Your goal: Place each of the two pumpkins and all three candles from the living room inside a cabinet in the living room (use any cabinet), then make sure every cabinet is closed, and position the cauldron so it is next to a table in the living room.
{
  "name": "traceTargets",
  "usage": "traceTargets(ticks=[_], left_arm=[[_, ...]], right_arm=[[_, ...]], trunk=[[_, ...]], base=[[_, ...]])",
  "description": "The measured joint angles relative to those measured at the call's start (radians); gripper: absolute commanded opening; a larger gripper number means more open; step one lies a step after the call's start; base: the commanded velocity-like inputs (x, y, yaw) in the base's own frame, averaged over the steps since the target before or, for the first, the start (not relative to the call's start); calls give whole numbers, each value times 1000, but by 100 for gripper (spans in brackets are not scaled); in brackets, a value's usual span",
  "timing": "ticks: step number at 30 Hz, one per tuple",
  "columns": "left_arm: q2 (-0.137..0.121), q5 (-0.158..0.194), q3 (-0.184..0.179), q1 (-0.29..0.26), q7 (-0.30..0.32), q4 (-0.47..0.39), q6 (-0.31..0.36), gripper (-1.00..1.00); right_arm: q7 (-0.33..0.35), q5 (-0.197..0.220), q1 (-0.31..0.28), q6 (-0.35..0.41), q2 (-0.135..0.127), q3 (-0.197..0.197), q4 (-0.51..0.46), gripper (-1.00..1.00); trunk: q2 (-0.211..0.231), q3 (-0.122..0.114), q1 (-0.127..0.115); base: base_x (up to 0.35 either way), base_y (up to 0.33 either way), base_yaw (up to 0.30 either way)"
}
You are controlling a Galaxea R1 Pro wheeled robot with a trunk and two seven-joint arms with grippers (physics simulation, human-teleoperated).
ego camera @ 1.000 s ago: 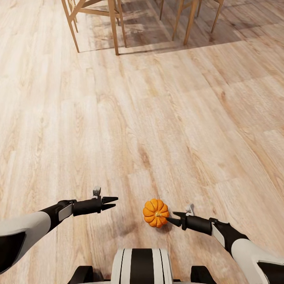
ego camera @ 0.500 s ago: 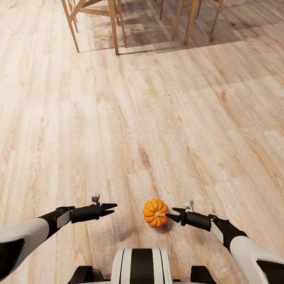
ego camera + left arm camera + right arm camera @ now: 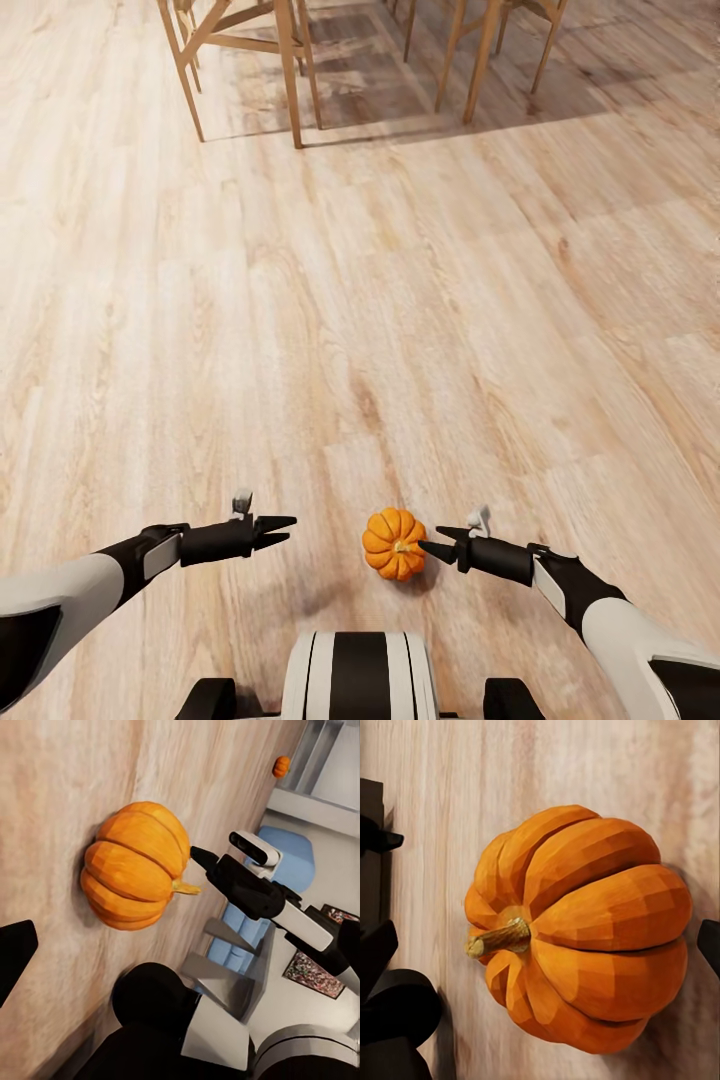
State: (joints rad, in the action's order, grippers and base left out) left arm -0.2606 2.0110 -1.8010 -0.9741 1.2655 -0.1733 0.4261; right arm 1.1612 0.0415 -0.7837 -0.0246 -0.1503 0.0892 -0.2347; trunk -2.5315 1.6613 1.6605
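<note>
Looking down from the head camera, I have pale wood-plank flooring (image 3: 400, 300) spread across almost everything ahead, with long boards running away from me and a darker shaded patch at the far end. That shade lies under the slim light-wood furniture legs (image 3: 290, 70) that stand there; their tops are cut off, so I cannot tell whether they belong to chairs or a table.

A pumpkin (image 3: 394, 543) lies on the floor just ahead of my base (image 3: 358, 672), between the two arms and nearer the right one. It sits upright, its tan stem pointing up. That gripper's dark fingertips are spread apart, one of them near the stem, with nothing held; whether they touch the pumpkin I cannot tell. My left gripper (image 3: 283, 529) hangs above the floor, well apart from the pumpkin, its fingers slightly parted at the tips and empty.

From the left wrist camera, a second pumpkin (image 3: 281, 766) sits far off in the room near pale vertical panels, and a blue upholstered piece (image 3: 292, 862) stands behind my right arm.
</note>
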Motion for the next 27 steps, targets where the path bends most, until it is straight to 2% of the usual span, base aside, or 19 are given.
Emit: traceTargets(ticks=[6,19,27], left_arm=[[0,0,1,0,1,0,0,100],[-2,0,0,0,5,0,-1,100],[-2,0,0,0,5,0,-1,100]], right_arm=[[0,0,0,0,0,0,0,100],[0,0,0,-1,1,0,0,100],[0,0,0,-2,1,0,0,100]], trunk=[[1,-23,-3],[1,-23,-3],[0,7,1]], base=[[0,0,0],[0,0,0],[0,0,0]])
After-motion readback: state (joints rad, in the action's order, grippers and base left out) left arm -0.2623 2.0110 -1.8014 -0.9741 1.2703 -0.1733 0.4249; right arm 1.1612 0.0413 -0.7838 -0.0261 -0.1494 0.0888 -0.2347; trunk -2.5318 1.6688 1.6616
